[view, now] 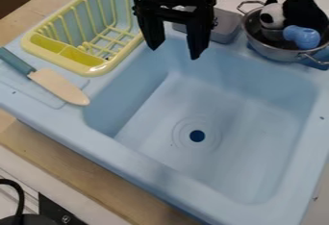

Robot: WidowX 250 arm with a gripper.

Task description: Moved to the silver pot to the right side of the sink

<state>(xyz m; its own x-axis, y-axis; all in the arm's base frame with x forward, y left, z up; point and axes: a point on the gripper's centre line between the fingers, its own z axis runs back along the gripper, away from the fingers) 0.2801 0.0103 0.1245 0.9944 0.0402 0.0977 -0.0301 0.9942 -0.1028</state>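
Note:
The silver pot (280,53) stands at the upper right, at the back right corner of the light blue sink (221,108). Inside it are a panda toy, a black fuzzy thing and a blue object. To the left of the pot, the black gripper (175,51) hangs over the sink's back edge. Its two fingers are spread apart with nothing between them.
A yellow dish rack (107,68) sits at the upper left. A toy knife (59,86) with a teal handle lies on the left ledge. Behind the gripper is a grey container (225,25). Part of a dark round object (27,220) shows at the lower left.

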